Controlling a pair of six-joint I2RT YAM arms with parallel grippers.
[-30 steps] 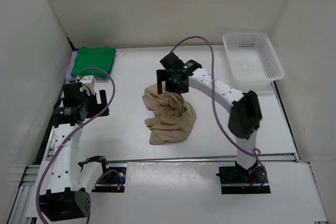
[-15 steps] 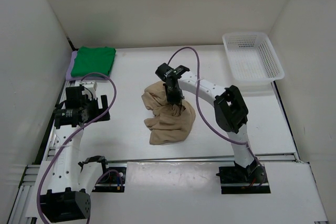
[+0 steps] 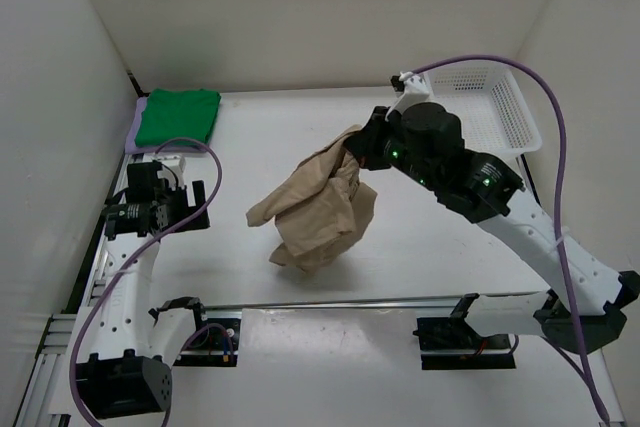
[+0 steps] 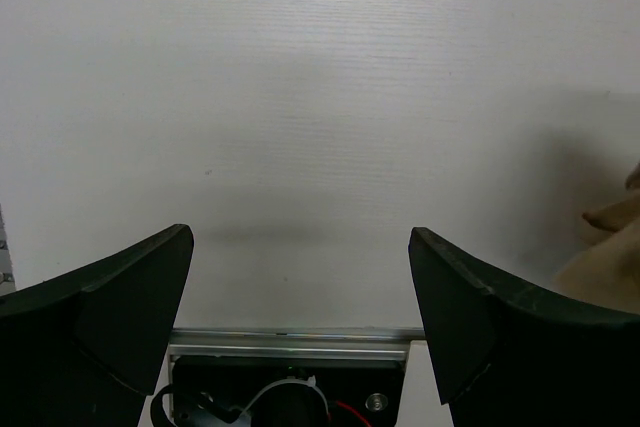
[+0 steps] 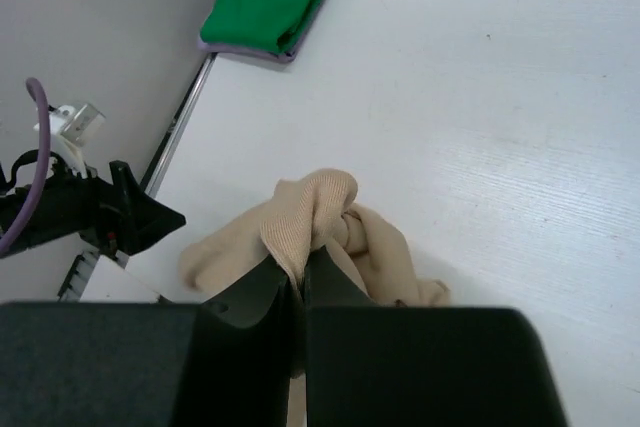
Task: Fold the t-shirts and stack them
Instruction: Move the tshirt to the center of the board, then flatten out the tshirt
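Robot lab test cell, not a home: plain white panel walls (image 3: 320, 17) box in the white table (image 3: 250, 147), aluminium rail (image 3: 330, 303) along its near edge (arm bases (image 3: 465, 335) bolted there), purple cables (image 3: 480, 58) looping above it.

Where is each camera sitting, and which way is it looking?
Top camera: high behind the arms, looking down on the table; both arms show.
Left wrist camera: behind the left gripper, looking steeply down on mostly bare table; its open fingers frame the view.
Right wrist camera: behind the right gripper, looking down at the beige shirt it pinches; its shut fingers show.
Shared: top and right wrist views both show the green shirt and the left arm.
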